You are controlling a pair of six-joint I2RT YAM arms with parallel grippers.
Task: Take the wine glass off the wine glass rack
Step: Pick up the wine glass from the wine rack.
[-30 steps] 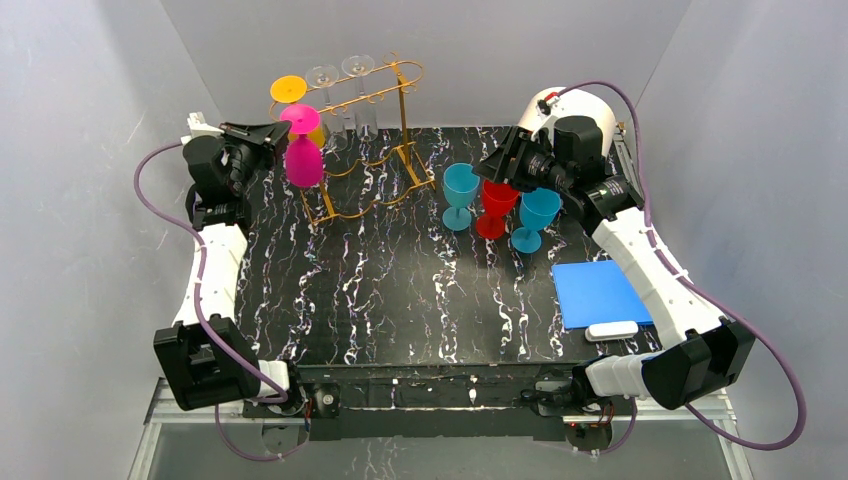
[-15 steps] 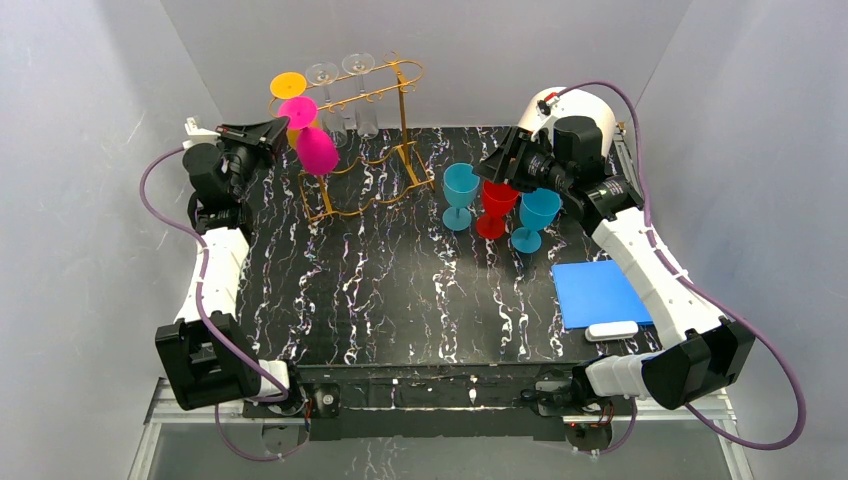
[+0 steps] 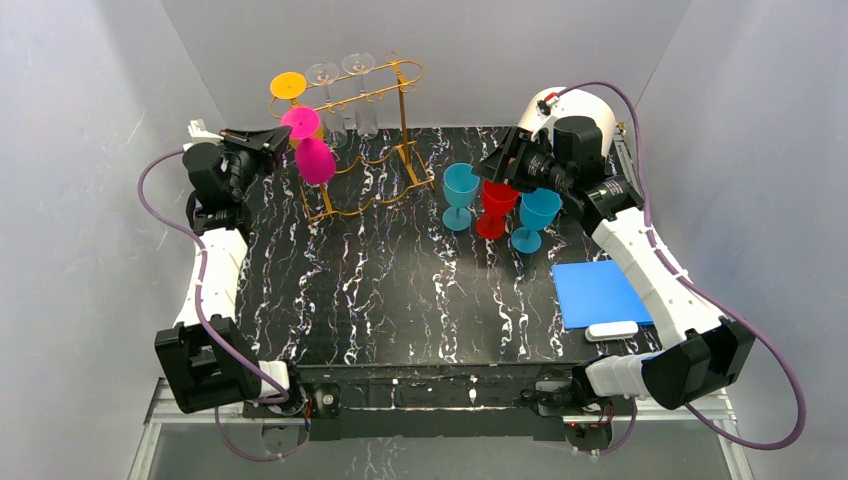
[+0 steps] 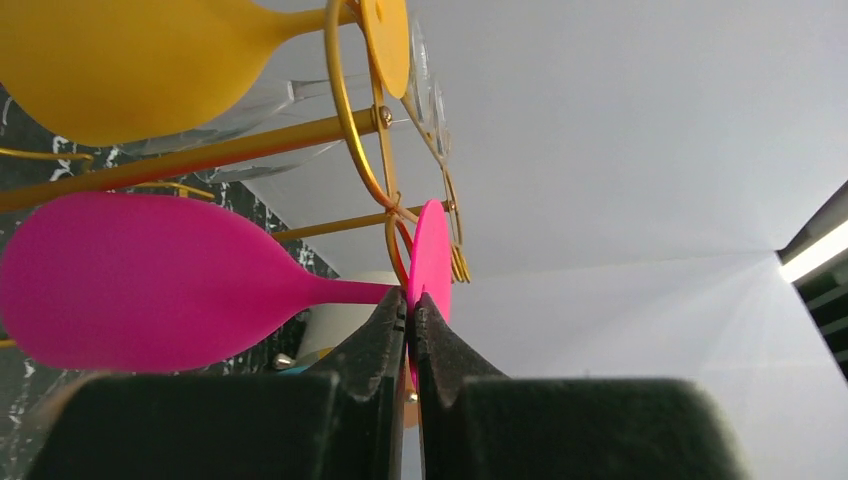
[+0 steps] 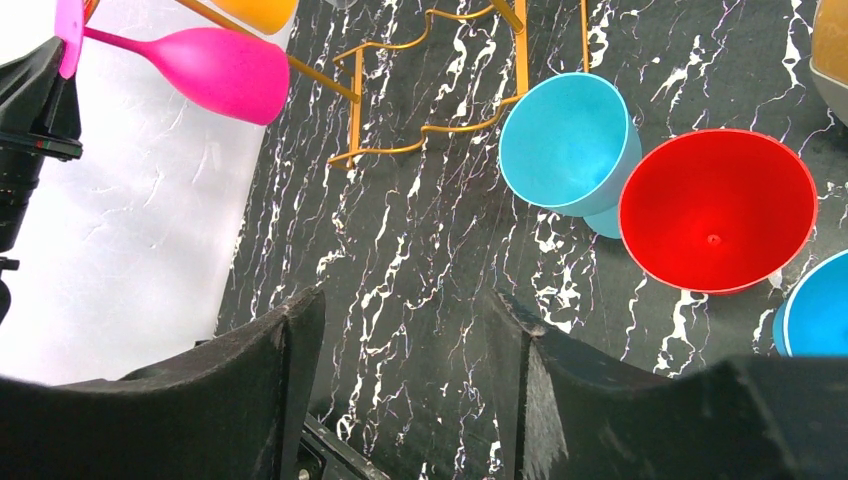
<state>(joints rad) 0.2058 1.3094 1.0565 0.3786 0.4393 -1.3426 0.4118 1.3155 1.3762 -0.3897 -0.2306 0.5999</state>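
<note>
Grip of the left gripper (image 3: 281, 131) is clenched on the edge of the pink glass's thin round foot; in the left wrist view the two fingertips (image 4: 398, 312) pinch the foot's rim between them. The pink glass (image 4: 150, 285) is tilted, with its bowl hanging lower than the foot, toward the table (image 3: 400, 290). Its foot is at the near left end of the rack (image 3: 405, 110), just beside the curled end of the top rails (image 4: 200, 158). I cannot tell if it touches the wire there.

On the rails behind it hangs an orange glass (image 3: 288, 88), upside down, and farther along are two clear glasses (image 3: 322, 74).

The right gripper (image 3: 497, 165) is released. Its fingers (image 5: 295, 350) are wide apart and hold nothing. It hovers over the red glass (image 3: 498, 198), which stands upright between two blue glasses (image 3: 461, 185), all three near each other and well apart from the rack. From the right wrist view the red bowl (image 5: 715, 210) is seen from above.

A blue mat (image 3: 598, 292) lies at the right edge of the table, with a small white object (image 3: 612, 330) touching its near side.
</note>
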